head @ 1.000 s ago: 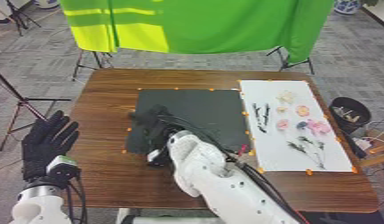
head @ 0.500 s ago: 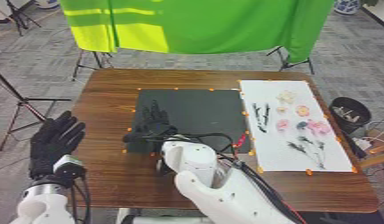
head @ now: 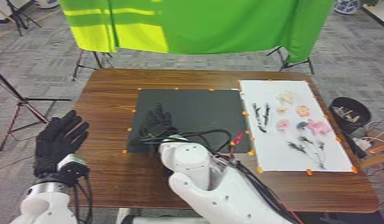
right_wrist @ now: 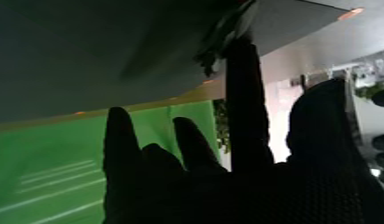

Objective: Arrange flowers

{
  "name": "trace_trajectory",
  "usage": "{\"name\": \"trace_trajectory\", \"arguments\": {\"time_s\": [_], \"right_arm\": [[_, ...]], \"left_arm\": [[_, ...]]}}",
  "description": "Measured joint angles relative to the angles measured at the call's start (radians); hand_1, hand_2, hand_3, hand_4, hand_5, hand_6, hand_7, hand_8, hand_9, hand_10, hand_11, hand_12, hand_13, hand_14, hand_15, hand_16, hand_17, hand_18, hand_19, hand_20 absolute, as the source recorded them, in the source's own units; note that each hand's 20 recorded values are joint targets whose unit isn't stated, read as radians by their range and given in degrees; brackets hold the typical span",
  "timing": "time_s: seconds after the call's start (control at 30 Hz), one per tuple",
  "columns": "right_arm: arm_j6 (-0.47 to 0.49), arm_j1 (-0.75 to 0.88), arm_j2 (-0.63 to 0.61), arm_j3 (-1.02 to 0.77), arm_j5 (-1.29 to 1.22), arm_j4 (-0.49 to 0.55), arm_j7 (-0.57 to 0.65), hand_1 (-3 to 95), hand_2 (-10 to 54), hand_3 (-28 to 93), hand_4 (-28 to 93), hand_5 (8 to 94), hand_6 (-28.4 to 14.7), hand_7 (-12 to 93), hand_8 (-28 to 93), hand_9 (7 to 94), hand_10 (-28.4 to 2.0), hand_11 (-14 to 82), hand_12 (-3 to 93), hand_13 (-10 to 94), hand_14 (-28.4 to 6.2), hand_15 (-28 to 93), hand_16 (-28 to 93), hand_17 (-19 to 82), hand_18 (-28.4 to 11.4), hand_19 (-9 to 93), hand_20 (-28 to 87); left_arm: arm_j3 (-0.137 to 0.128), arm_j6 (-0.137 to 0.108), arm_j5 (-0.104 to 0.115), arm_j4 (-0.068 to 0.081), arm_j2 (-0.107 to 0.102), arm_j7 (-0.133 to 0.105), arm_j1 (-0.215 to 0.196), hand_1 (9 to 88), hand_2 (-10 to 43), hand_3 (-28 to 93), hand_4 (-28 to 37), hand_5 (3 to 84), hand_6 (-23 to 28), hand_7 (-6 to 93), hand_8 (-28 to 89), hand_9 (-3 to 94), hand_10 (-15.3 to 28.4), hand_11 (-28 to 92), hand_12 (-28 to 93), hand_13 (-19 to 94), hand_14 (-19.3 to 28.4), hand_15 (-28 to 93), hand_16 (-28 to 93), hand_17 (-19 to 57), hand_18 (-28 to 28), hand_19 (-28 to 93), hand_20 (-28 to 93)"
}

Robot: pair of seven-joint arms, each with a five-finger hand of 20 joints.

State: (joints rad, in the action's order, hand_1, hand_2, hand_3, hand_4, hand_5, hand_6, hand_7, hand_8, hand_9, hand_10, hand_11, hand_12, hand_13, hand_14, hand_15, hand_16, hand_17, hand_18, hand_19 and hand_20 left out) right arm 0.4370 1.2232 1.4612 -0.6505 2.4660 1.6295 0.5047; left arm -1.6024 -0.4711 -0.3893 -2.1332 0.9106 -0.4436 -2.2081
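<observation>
Over the left part of the black mat [head: 211,107], the right hand [head: 158,129] had its fingers extended, though I could not tell whether it held anything. By the left edge of the tabletop [head: 113,105], the left hand [head: 57,142] was open and empty. Right of the mat, flowers [head: 319,128] and dark sprigs [head: 266,116] lay on a white sheet [head: 282,161].

Grn cloth [head: 197,27], gray flr [head: 46,55], brn tbl [head: 108,120]
</observation>
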Motion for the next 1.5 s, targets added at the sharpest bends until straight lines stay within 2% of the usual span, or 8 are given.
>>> {"name": "trace_trajectory", "arguments": {"time_s": [0.2,0.73,0.87,1.03,1.17,1.23,1.3,1.5], "right_arm": [[0.009,-0.011,0.01,0.011,-0.008,-0.004,0.038,6.3,27.1,51,-25,55.8,-1.1,12,-11,14.0,-15.4,1.2,9.3,2,-15.3,-27,43,-18,-13.2,35,7],[-0.003,-0.021,-0.001,0.019,-0.028,0.004,0.046,5.5,25.4,55,-26,54.8,-1.4,14,-11,15.2,-17.0,2.4,8.2,2,-15.7,-23,41,-18,-13.8,37,5],[-0.044,-0.018,-0.016,0.016,-0.064,0.018,0.021,4.8,24.9,58,-26,52.6,-0.3,15,-12,15.1,-16.9,2.4,8.8,2,-15.7,-23,40,-18,-13.9,36,4],[-0.169,-0.015,-0.034,0.019,-0.103,0.037,-0.018,4.7,24.1,64,-27,51.0,1.3,17,-13,16.3,-16.2,2.7,9.4,4,-15.7,-23,40,-17,-14.1,35,4],[-0.273,-0.015,-0.054,0.016,-0.118,0.063,-0.079,6.7,18.5,70,-27,50.8,1.4,18,-14,19.5,-16.7,4.0,9.1,8,-16.2,-19,38,-12,-14.7,37,5],[-0.322,-0.015,-0.07,0.015,-0.137,0.086,-0.103,9.7,12.6,74,-27,46.9,-0.1,17,-13,22.4,-17.9,4.2,8.9,12,-16.7,-13,32,-4,-14.9,35,7],[-0.365,-0.012,-0.094,0.006,-0.137,0.119,-0.114,14.0,7.0,76,-27,42.0,-2.0,16,-13,25.3,-17.5,4.2,8.9,16,-16.5,-8,27,3,-14.9,32,9],[-0.364,0.041,-0.201,-0.154,-0.146,0.27,-0.05,19.3,2.3,75,-26,38.5,-3.6,16,-12,32.4,-17.8,5.4,9.9,29,-17.2,3,22,9,-19.5,41,15]], "left_arm": [[0.001,0.008,-0.003,0.001,0.0,-0.009,0.0,26.7,18.8,70,-28.3,42.1,10.6,16.6,-9,30.9,16.5,30,9,24,17.6,46,-10,-6.7,16.0,41,9],[-0.002,0.018,0.014,0.001,0.002,-0.025,-0.006,26.7,18.7,70,-28.3,42.0,10.5,16.4,-9,30.8,16.5,30,9,24,17.6,46,-10,-6.8,16.0,41,9],[-0.002,0.019,0.018,0.001,0.004,-0.027,-0.007,26.8,18.7,70,-28.3,42.1,10.6,16.4,-9,30.8,16.4,30,9,24,17.6,46,-10,-6.8,16.0,41,9],[-0.002,0.02,0.021,0.001,0.007,-0.032,-0.009,26.9,18.7,70,-28.3,42.1,10.5,16.5,-9,30.8,16.4,30,9,24,17.5,46,-10,-6.8,16.0,41,9],[-0.005,0.024,0.024,0.001,0.012,-0.04,-0.016,26.9,18.6,70,-28.3,42.0,10.5,16.5,-9,30.7,16.4,30,9,24,17.5,45,-10,-6.8,16.0,40,9],[-0.012,0.029,0.026,0.001,0.021,-0.047,-0.022,26.9,18.6,70,-28.3,42.1,10.5,16.3,-9,30.8,16.4,30,9,24,17.5,45,-10,-6.8,16.0,40,9],[-0.02,0.035,0.026,-0.001,0.032,-0.052,-0.032,26.9,18.5,70,-28.3,42.0,10.5,16.2,-9,30.8,16.4,30,9,24,17.5,45,-10,-6.8,16.0,40,9],[-0.039,0.056,0.026,-0.006,0.052,-0.067,-0.065,27.0,18.3,70,-28.3,42.6,9.6,15.3,-9,32.6,14.5,28,9,25,17.0,44,-10,-6.8,16.0,40,9]]}}
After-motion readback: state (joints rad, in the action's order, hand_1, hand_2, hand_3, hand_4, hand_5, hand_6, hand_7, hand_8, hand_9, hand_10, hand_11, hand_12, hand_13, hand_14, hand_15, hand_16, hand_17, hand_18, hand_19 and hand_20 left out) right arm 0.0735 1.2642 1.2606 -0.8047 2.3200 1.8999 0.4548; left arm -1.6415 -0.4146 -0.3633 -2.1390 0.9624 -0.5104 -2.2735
